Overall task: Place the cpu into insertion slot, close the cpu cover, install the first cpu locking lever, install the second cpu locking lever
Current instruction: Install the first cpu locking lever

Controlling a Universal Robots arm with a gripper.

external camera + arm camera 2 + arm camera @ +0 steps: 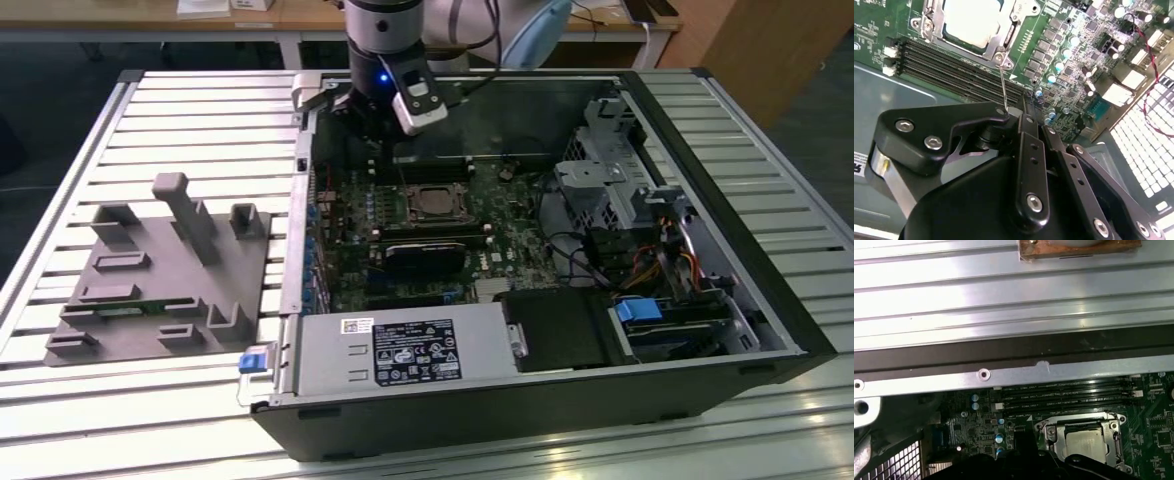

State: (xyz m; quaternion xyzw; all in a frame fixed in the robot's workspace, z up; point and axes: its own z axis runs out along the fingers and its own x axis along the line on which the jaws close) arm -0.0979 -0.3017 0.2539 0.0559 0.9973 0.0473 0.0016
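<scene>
Nearest in the exterior view lay the power supply (334,350), its black label (414,352) crowded with print too small to read, a blue tab (254,362) at its corner. A grey fixture block (154,270) sat apart on the slatted table (80,130), toward the exterior view's left. Beyond a black heatsink (427,255), the cpu (971,20) sat in the insertion slot (404,205), the cpu cover (936,30) lying flat around it. Past that ran long memory slots (954,62). A thin wire locking lever (1002,87) crossed them from the cover's corner to the gripper (1021,114), whose fingers were pressed together at the lever's free end; whether they nipped it could not be told.
</scene>
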